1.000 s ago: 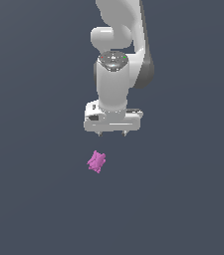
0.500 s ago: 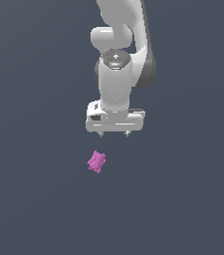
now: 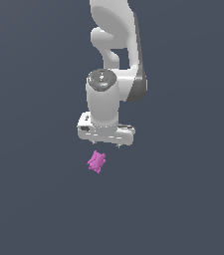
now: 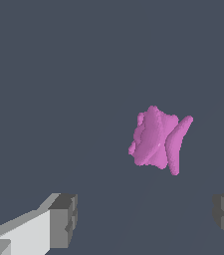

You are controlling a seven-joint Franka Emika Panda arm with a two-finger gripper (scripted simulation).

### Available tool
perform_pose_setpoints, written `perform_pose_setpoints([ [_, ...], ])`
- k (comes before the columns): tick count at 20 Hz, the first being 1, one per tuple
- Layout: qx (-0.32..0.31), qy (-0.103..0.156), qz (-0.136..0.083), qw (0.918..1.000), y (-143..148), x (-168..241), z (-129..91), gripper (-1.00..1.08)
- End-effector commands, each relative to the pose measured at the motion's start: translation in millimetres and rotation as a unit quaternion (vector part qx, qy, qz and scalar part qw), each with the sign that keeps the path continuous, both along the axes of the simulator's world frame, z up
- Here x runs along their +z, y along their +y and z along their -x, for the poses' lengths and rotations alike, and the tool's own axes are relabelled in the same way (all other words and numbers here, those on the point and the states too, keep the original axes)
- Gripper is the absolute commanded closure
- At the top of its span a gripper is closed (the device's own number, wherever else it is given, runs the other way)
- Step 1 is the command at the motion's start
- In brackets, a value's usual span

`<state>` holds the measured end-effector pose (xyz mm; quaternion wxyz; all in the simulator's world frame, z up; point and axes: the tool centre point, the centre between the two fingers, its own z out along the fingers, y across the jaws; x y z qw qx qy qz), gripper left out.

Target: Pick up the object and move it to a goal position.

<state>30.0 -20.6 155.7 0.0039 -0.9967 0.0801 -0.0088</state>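
Observation:
The object [image 3: 96, 162] is a tiny magenta-pink, lumpy, spiky-edged piece lying on the dark grey floor. In the exterior view it sits just below the white gripper [image 3: 106, 145] and slightly toward the exterior view's left. The gripper is open and empty, its short fingers pointing down above the piece. In the wrist view the object [image 4: 158, 139] lies ahead of the gap in the gripper [image 4: 146, 219], between the two grey fingertips [image 4: 63, 219] and apart from both.
The white arm [image 3: 114, 55] rises from the gripper to the top of the exterior view. The dark grey floor [image 3: 34, 199] spreads evenly all around with no other things on it.
The gripper has moved down and a little toward the exterior view's left, closer to the pink piece. The piece has not moved.

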Motion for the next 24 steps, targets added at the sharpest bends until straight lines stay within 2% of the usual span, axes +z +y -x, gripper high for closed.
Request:
perform_pose_setpoints([
  [1,-0.037,0.003,0.0,0.9993,-12.7,-14.1,-7.7,-0.92],
  [6,-0.095,0.007,0.001,0.9955,-32.7,-36.8,-18.6,-0.92],
  [11,-0.127,0.009,0.002,0.9919,-44.2,-50.0,-23.9,-0.92],
  [19,-0.132,0.01,0.002,0.9912,-46.2,-56.2,-24.3,-0.92],
  [24,-0.133,0.01,0.002,0.991,-46.7,-77.4,-23.9,-0.92],
])
